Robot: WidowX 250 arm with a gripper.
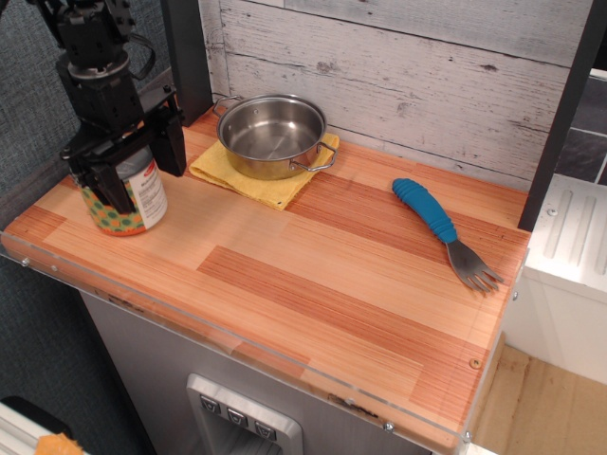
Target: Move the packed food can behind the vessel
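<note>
We note the gripper (130,166) at the far left of the table (313,284), its black fingers (171,142) clamped on either side of the can (126,197). The can stands upright, or very nearly so, with its base at the wooden surface; we cannot tell whether it rests there or hangs just above. Its label shows green, orange and yellow circles low down and a white panel facing right. Taking the pot (271,135) as our landmark: the can sits well to the left of the pot and nearer the front edge, apart from it. The pot, shiny steel with loop handles, stands on a yellow cloth (256,182) that spreads out toward the front and left beneath it. Right of the pot, well apart, lies a fork with a blue handle (441,230), tines pointing to the front right. Directly behind the pot rises a wall of whitewashed planks (417,76), and to the pot's left a dark upright post (187,57) stands close behind the arm.
</note>
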